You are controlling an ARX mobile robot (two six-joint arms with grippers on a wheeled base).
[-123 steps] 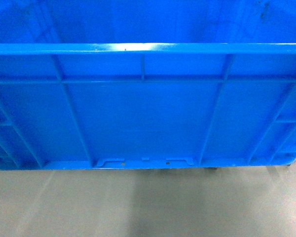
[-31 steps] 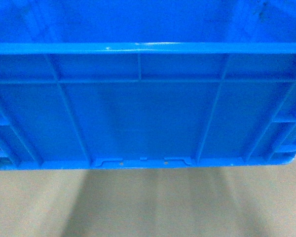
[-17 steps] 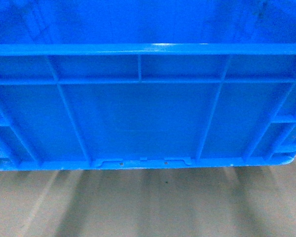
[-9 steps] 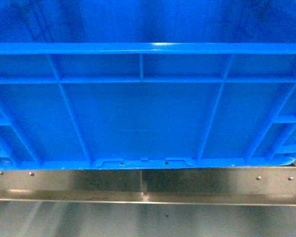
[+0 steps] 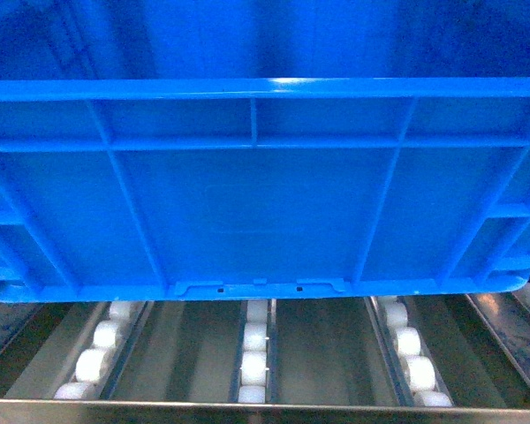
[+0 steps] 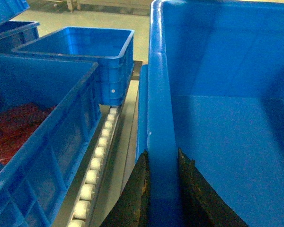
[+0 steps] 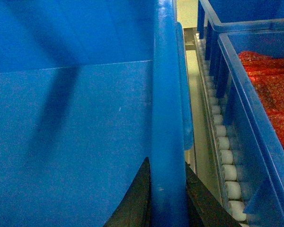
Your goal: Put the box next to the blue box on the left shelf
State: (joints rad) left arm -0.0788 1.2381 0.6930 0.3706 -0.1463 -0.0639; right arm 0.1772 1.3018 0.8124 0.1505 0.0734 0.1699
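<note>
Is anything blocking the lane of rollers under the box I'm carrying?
Nothing visible does. The box, clamped at its side rims by the left gripper and right gripper, hangs over bare roller tracks. Neighboring blue crates flank the lane on both sides.

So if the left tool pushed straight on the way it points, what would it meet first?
Nothing separate, by the look of it: the left tool is clamped on the box rim, which runs straight ahead. The smaller crate sits off to its left, though depth is unclear.
</note>
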